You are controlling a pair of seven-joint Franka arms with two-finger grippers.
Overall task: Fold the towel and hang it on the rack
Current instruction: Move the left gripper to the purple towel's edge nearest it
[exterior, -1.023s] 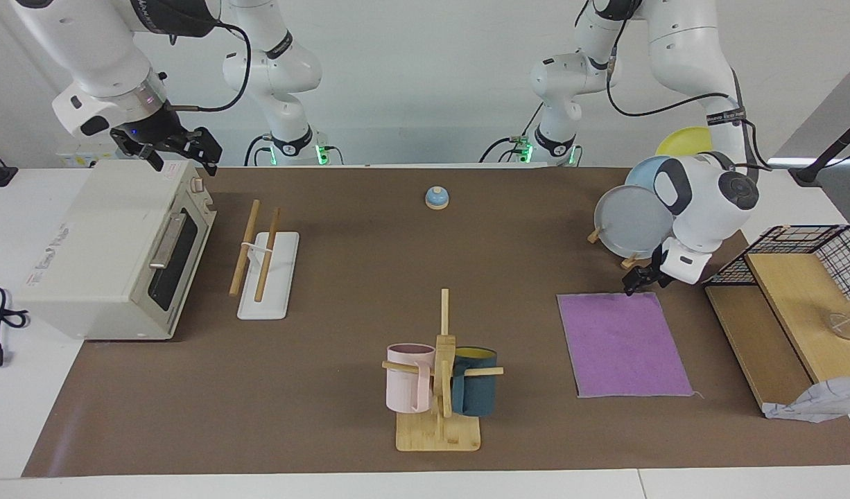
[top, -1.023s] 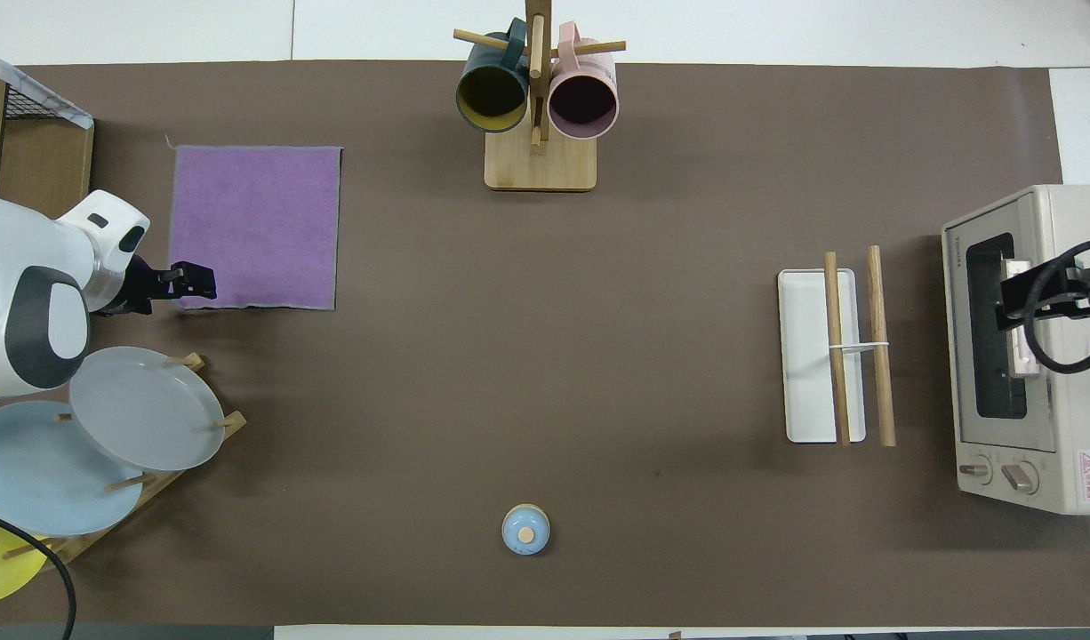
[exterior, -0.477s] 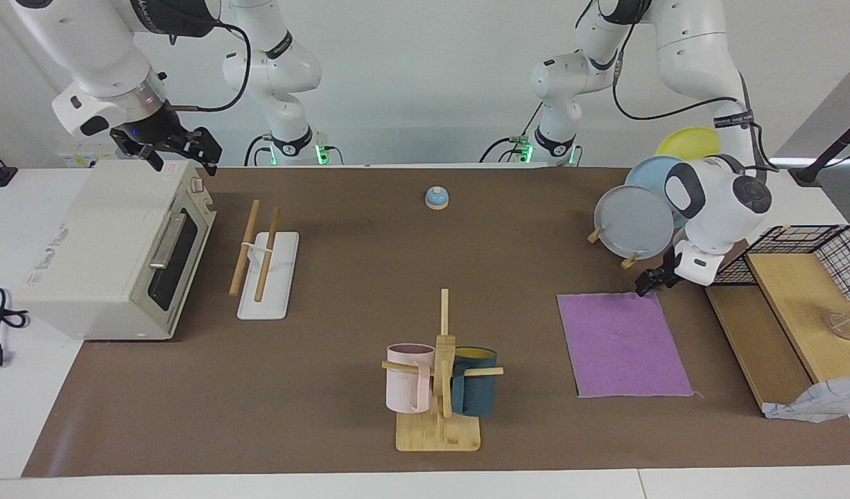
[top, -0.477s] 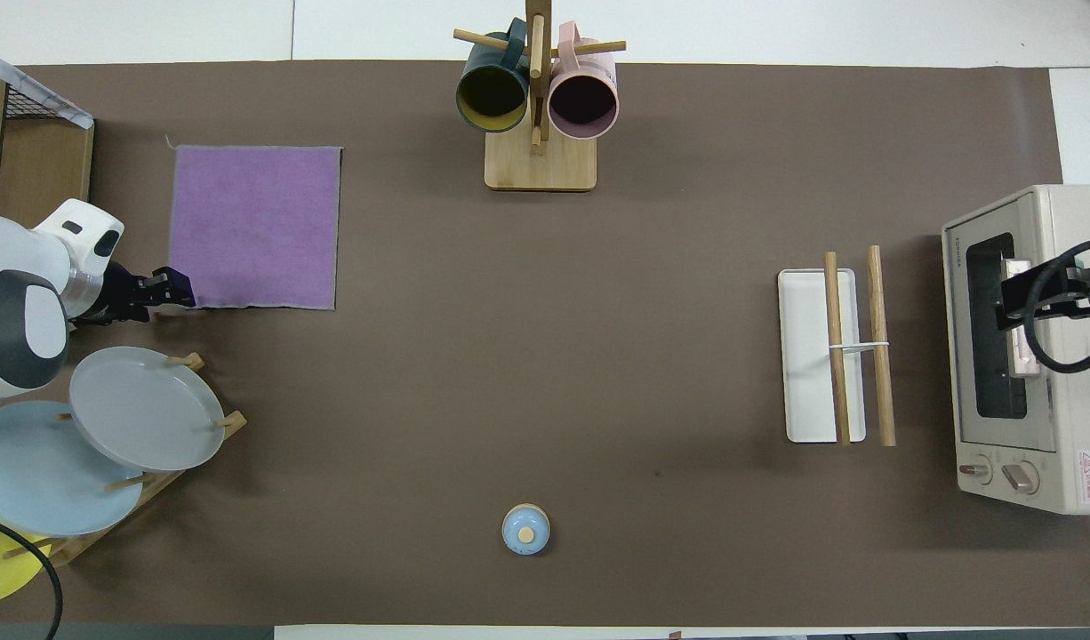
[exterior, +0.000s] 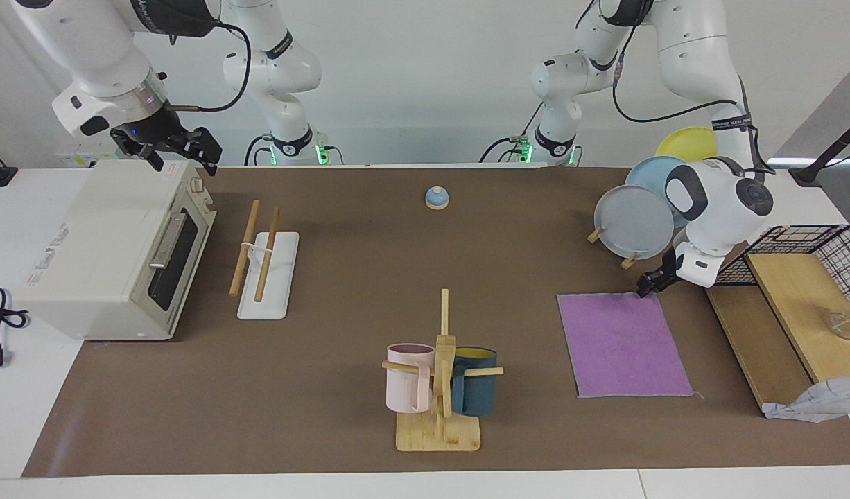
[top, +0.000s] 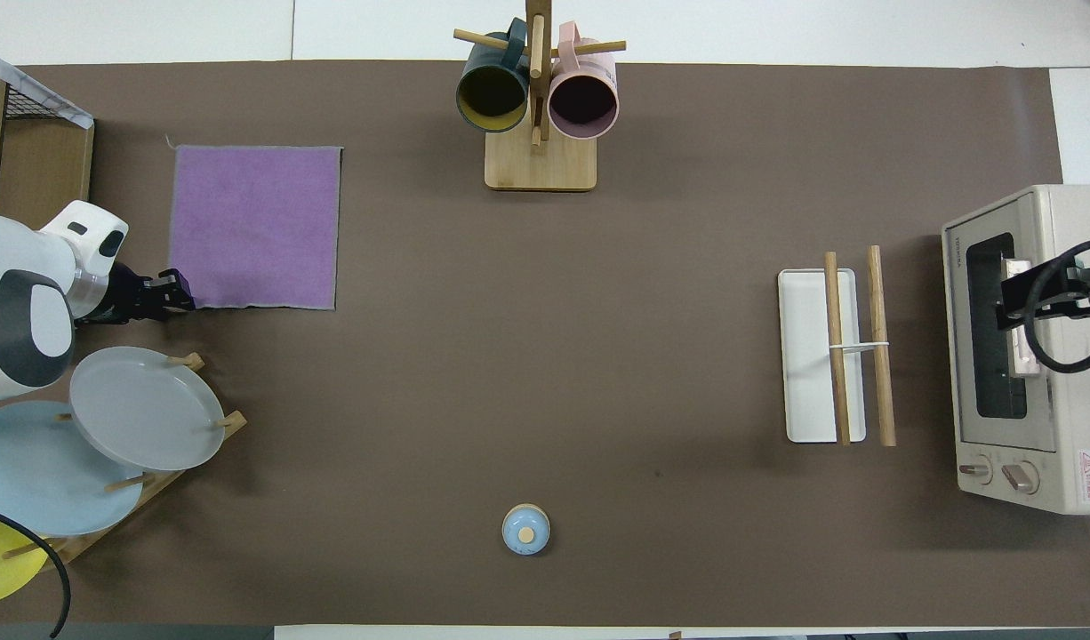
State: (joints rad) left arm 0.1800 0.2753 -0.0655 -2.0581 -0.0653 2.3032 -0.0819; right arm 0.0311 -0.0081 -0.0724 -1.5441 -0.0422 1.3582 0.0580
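Left pincer (exterior: 648,287) is seen low at the corner of the towel (exterior: 622,344) nearest the robots and toward the left arm's end of the worktop (exterior: 356,291); whether its fingers are parted or already pinched on the cloth cannot be told. The towel lies flat and unfolded, purple face up. Right pincer (exterior: 177,151) is held in the air over the top of the toaster oven (exterior: 113,249), its fingers spread apart and nothing between them; that arm waits.

The rack (exterior: 265,267), 2 wooden rods on a white base, is set just in front of the oven door, well apart from the towel. 2 mugs are hung on the mug tree (exterior: 440,388): a pink mug (exterior: 408,384) and a teal mug (exterior: 475,389). On the plate stand (top: 118,498), a grey plate (exterior: 633,222), a blue plate (top: 38,476) and a yellow plate (exterior: 688,142) are stood on edge. A small blue bell (exterior: 437,197) is placed near the robots, at mid-worktop.
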